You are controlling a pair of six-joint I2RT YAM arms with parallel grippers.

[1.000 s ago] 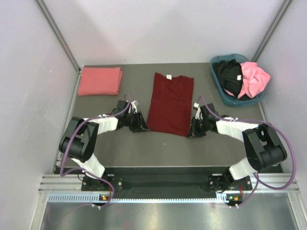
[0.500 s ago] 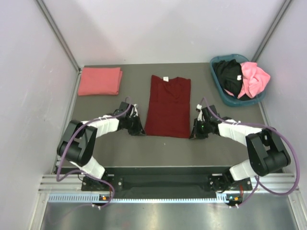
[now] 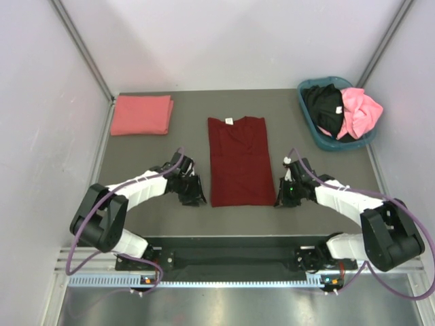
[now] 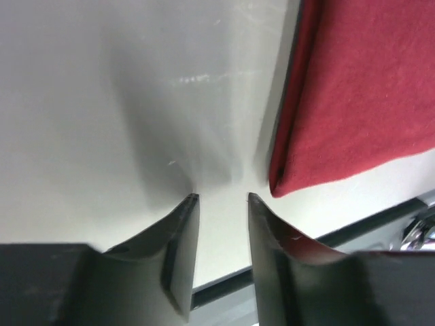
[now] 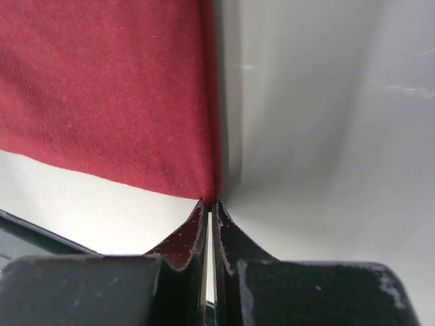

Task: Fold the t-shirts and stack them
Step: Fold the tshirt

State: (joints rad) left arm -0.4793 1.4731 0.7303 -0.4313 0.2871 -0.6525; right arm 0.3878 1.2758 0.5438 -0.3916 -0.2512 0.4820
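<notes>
The dark maroon t-shirt (image 3: 236,159) lies flat mid-table, folded into a long strip with its collar at the far end. My left gripper (image 3: 198,197) is open and empty on the table, just left of the shirt's near-left corner (image 4: 280,185), not touching it. My right gripper (image 3: 279,197) is shut, its fingertips (image 5: 204,212) pinching the very tip of the shirt's near-right corner (image 5: 197,183). The salmon-pink t-shirt (image 3: 141,114) lies folded at the far left. The black t-shirt (image 3: 323,105) and the bright pink t-shirt (image 3: 361,112) are crumpled in the basket.
The teal-blue plastic basket (image 3: 321,139) stands at the far right corner. Grey side walls close in the table. The table's near edge and a black rail (image 4: 367,227) lie right behind both grippers.
The maroon shirt has slid toward the near edge and straightened. Both grippers moved back toward the arm bases, the right one with the shirt's near-right corner.
</notes>
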